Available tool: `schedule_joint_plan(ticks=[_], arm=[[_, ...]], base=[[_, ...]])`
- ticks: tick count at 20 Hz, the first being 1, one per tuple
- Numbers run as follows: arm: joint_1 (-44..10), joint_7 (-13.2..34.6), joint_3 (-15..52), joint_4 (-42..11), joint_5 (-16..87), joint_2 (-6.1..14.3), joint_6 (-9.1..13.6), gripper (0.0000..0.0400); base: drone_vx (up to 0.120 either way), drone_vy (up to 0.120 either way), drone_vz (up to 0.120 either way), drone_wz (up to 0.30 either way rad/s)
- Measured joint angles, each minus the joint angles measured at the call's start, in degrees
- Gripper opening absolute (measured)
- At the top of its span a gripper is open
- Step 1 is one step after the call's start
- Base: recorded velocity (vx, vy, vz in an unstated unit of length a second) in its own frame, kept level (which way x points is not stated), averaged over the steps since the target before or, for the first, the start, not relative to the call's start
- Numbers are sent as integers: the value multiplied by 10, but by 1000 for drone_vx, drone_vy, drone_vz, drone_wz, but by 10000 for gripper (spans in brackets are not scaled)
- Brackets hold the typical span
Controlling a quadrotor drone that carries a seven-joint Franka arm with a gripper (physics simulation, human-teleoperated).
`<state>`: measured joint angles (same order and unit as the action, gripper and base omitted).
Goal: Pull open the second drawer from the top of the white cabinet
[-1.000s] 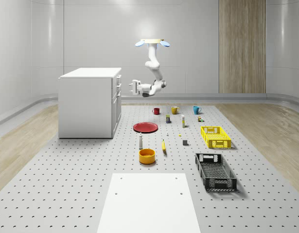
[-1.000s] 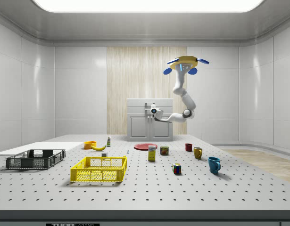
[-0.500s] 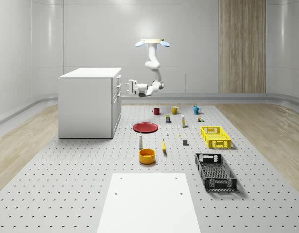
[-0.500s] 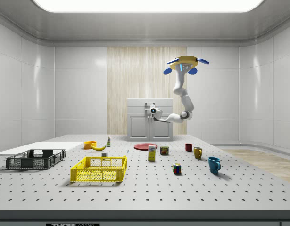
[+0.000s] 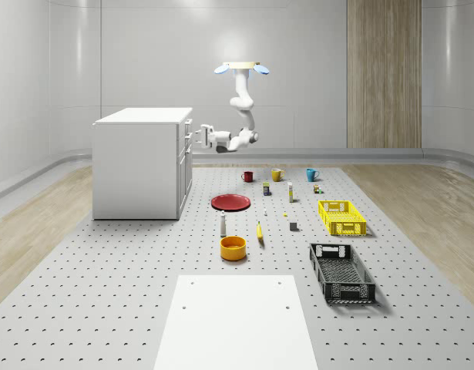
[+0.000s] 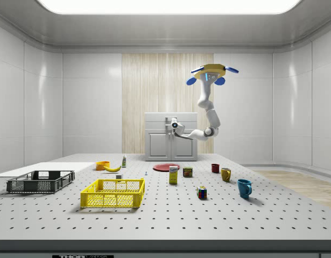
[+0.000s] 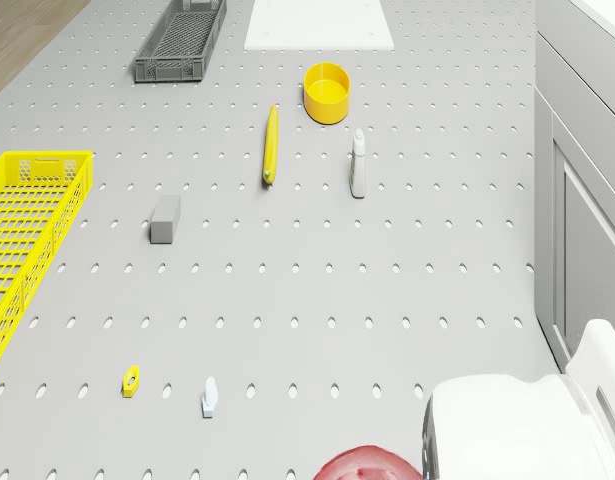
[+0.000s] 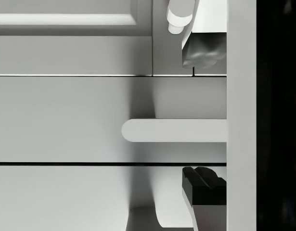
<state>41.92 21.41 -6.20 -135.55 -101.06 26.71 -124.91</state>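
Simulated lab (perforated floor (image 5: 105,293), bare walls).

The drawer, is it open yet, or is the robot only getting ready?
Done: the drone hovers beside the white cabinet with its arm stretched out to the cabinet's front. In hand: the open tool straddles a drawer handle, one fingertip on each side. Left: closing on the handle and pulling; the drawer fronts look flush.

Matt white cabinet (image 5: 140,162); smooth drawer handle (image 8: 174,130); matt perforated floor (image 5: 129,277).
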Motion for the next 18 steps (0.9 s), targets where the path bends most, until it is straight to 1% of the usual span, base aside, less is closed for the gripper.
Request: schedule_joint_plan(ticks=[5,14,18], arm=[[-11,-7,26,15,-20,-20,-6,300],[-34,-13,65,34,-43,-42,-11,300],[-44,-15,80,46,-51,-56,-13,300]], base=[[0,0,0,0],[0,0,0,0],[0,0,0,0]])
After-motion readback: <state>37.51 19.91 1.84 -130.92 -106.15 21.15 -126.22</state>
